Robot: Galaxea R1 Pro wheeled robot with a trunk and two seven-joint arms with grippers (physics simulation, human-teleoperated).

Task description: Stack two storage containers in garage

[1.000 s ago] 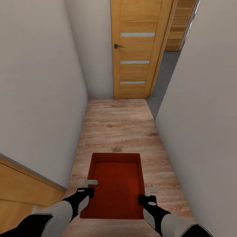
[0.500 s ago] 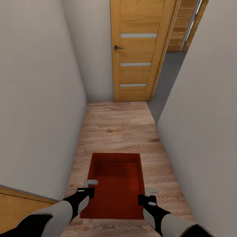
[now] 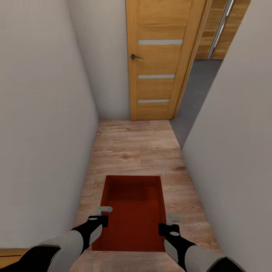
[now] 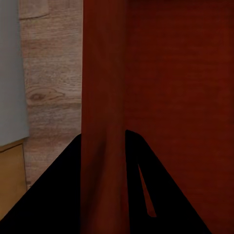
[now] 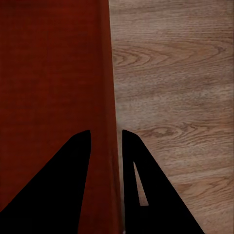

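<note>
both pincers, left gripper [image 3: 102, 214] and right gripper [image 3: 170, 223], pinch the storage container [image 3: 133, 211] walls at lower centre; turning right toward the grey floor [image 3: 194, 94] could clip the wall [image 3: 234, 151].

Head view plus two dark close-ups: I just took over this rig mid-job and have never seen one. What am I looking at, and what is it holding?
The wide picture comes from the camera on the robot's head, looking forward and down a narrow hallway with a light wood plank floor, white walls and a closed wooden door ahead. The two black-and-grey limbs at the bottom are its arms. Between them hangs a red-orange storage container, open top up. The left end effector is clamped on the container's left wall, the right end effector on its right wall. The two close-ups come from cameras near each wrist: the black wedges are fingers, pinching a container wall between them; the right wrist shows the same.
</note>
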